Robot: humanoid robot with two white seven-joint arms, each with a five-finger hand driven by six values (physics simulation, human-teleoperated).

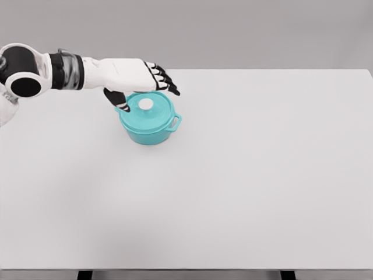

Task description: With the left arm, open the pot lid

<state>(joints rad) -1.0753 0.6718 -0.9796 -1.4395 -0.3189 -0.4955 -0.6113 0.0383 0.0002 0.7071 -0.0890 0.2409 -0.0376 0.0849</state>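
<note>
A plain grey wall backs a broad white table [245, 192] that fills most of the head view, its far edge running straight across the upper part of the picture and two dark legs just showing beneath its near edge.

Black-tipped fingers [166, 80] of the robot's left hand [143, 81] reach out past the far side of the pot, held loosely apart and only slightly bent, closing on nothing. The thumb [118, 100] points down and toward the near edge, its tip at the left rim of the lid; whether it actually touches the lid cannot be told from this angle. The white palm hovers over the pot's far-left side, not around the knob. Behind it the white forearm runs level to the left, through a black and grey banded wrist section, to a rounded black-and-white joint at the picture's left border.

The teal pot [150, 129] stands upright in the far-left part of the table, nearer the far edge than the near one and well in from the left edge. Its matching teal lid [152, 108] sits flat and closed on the rim, with a round white knob [145, 104] at its centre, uncovered by the hand. One loop handle [175, 122] juts from the pot's right side, toward the table's middle. A soft shadow lies under the pot.
</note>
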